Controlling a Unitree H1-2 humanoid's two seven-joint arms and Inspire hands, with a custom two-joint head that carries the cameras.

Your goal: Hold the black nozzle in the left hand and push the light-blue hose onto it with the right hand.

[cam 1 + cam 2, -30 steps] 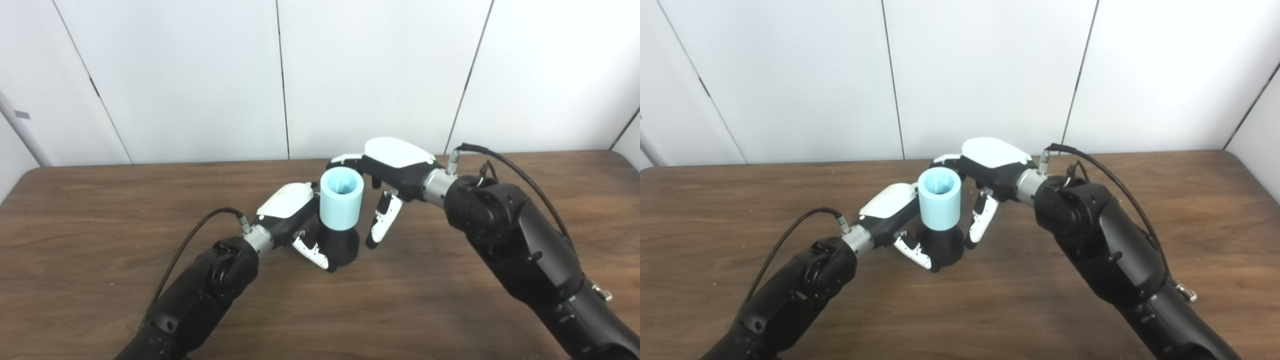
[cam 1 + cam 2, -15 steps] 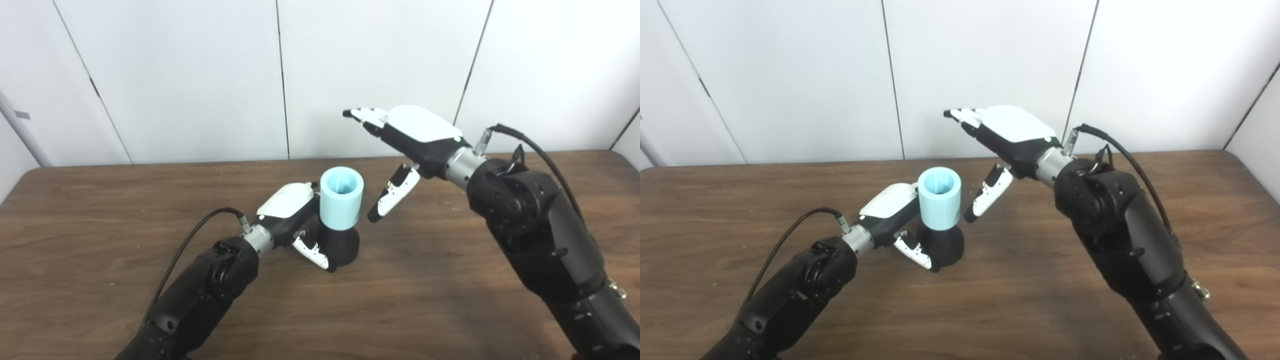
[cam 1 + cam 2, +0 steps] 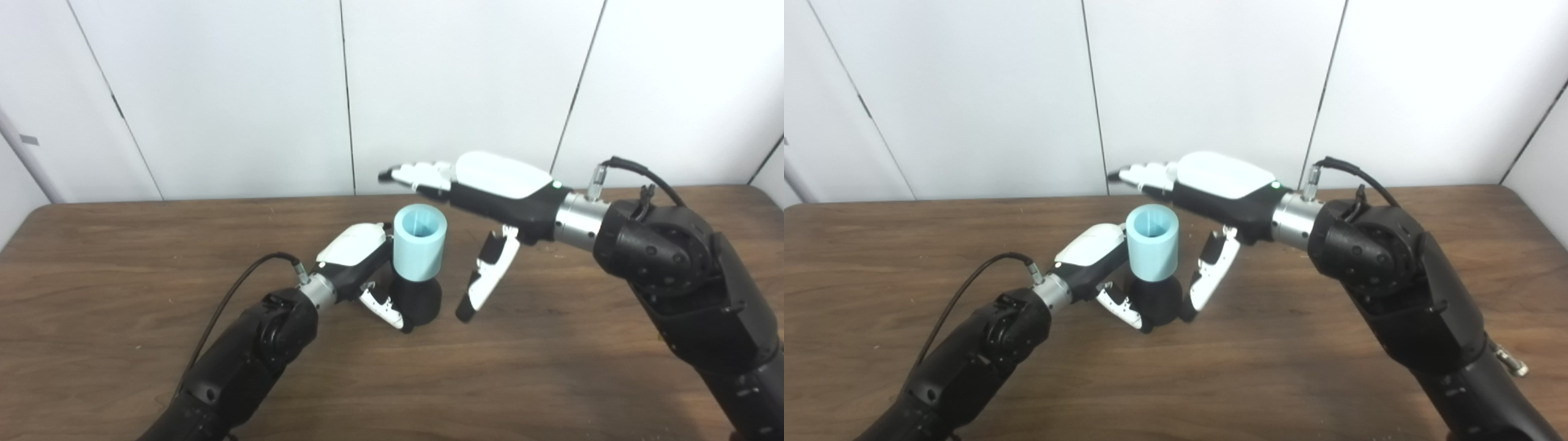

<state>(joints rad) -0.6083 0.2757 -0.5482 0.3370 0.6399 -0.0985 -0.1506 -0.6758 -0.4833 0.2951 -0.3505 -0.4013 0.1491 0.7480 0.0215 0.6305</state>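
The black nozzle [image 3: 421,301] stands upright on the brown table [image 3: 122,257], and my left hand [image 3: 358,257] is shut on its base from the left. The light-blue hose [image 3: 419,250], a short open cylinder, sits on top of the nozzle. My right hand [image 3: 484,190] hovers just above and to the right of the hose, open, with fingers stretched flat over the hose's far rim and the thumb hanging down beside the nozzle. It holds nothing. In the right eye view the hose [image 3: 1152,242] and right hand [image 3: 1213,184] appear the same way.
White wall panels [image 3: 245,92] close off the back of the table. A black cable [image 3: 233,294] loops from my left wrist over the tabletop, and another cable [image 3: 637,174] arches over the right wrist.
My right hand let go of the hose, rose clear above it, and is still raised, flat over the hose's top. The left hand, nozzle and hose stayed put.
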